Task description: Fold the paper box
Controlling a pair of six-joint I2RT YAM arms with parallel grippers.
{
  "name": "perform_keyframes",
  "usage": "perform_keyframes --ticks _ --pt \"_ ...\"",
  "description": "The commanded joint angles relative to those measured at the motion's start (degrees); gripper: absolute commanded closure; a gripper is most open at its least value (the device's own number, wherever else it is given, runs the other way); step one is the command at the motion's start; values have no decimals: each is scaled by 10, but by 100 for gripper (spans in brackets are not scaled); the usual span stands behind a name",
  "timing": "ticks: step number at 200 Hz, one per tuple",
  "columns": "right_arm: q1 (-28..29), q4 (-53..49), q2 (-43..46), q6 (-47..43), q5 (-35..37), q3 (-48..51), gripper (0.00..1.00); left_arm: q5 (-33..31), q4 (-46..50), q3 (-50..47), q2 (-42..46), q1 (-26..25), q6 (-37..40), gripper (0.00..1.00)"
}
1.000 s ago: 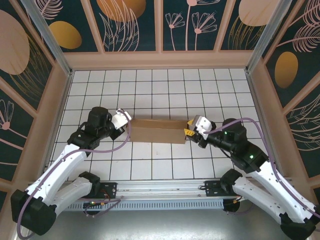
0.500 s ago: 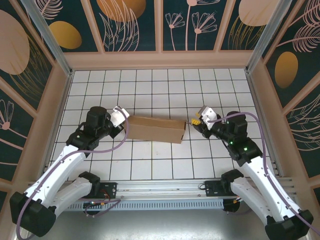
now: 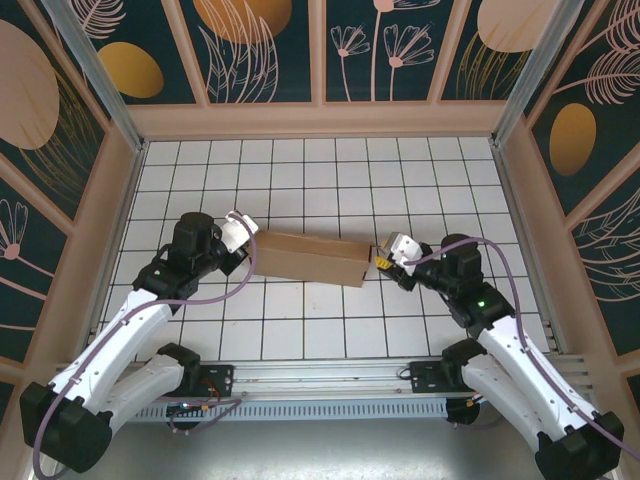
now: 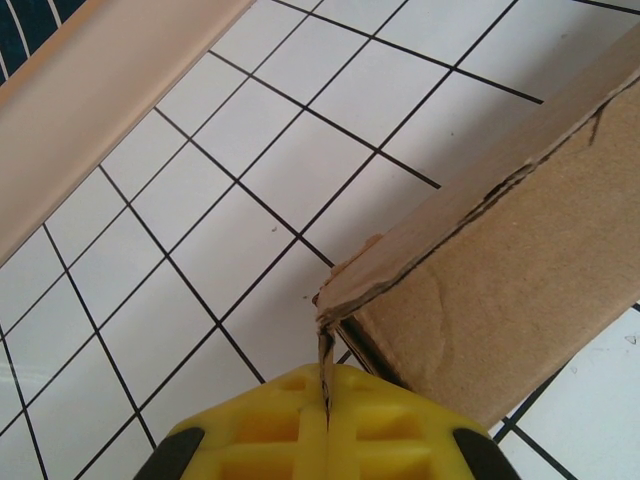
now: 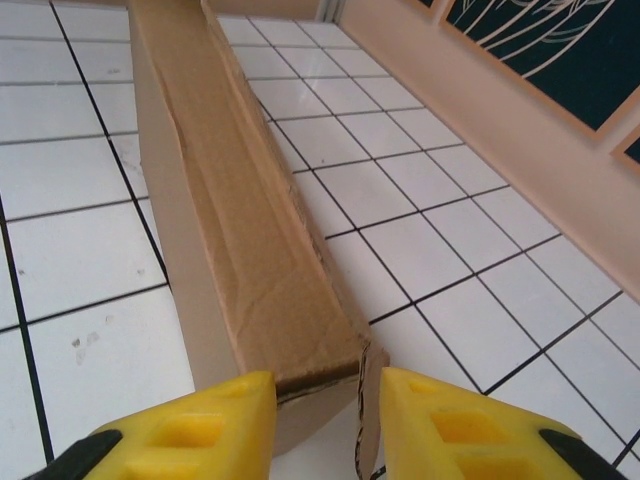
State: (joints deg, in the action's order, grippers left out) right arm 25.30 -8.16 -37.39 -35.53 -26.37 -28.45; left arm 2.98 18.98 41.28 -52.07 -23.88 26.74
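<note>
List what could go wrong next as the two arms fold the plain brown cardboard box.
1. The left pincer is shut on only a thin, ragged corner flap of the plain brown cardboard box; a pull could tear it.
2. The right pincer stands open around the end flap, not pinching it; closing off-centre might miss the flap or crush the box's end.

No writing, label, brand or number can be read anywhere here. The paper box (image 3: 308, 259) is plain brown cardboard, and the wall panels (image 3: 270, 50) at the far side carry only painted leaves and round shapes.
</note>
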Motion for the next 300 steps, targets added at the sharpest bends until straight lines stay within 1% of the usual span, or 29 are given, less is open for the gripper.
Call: perform_keyframes --ticks 1,52,107,119,140,163,195,209,228,245,270,285,300 --pt "5 41 5 -3 14 13 68 16 -25 7 -1 2 -9 100" --pt "5 54 -17 2 44 12 73 26 -24 6 3 2 -10 100" --pt "7 51 -34 3 59 9 78 31 -26 4 4 2 -17 100" --pt "7 48 -36 5 56 5 81 33 -27 3 5 2 -19 100" --pt "7 24 -55 14 36 -24 91 47 -25 6 5 1 -33 100" --pt "11 5 -88 28 28 -61 100 72 -19 21 -3 -2 -81 100" --pt "32 -11 -125 55 49 -97 100 134 1 46 -39 -5 -159 100" --pt "46 -9 -135 81 70 -106 100 134 14 57 -49 -9 -185 100" --pt "57 9 -143 132 119 -113 100 129 16 66 -44 -11 -215 100" --pt "72 15 -159 186 163 -126 100 132 5 67 -38 -11 -268 100" --pt "74 -21 -208 256 190 -174 100 145 8 78 -58 -11 -351 100" --pt "74 -55 -243 285 206 -210 100 150 24 90 -83 -11 -382 100" --pt "73 -91 -277 297 210 -248 100 142 46 104 -111 -11 -408 100"
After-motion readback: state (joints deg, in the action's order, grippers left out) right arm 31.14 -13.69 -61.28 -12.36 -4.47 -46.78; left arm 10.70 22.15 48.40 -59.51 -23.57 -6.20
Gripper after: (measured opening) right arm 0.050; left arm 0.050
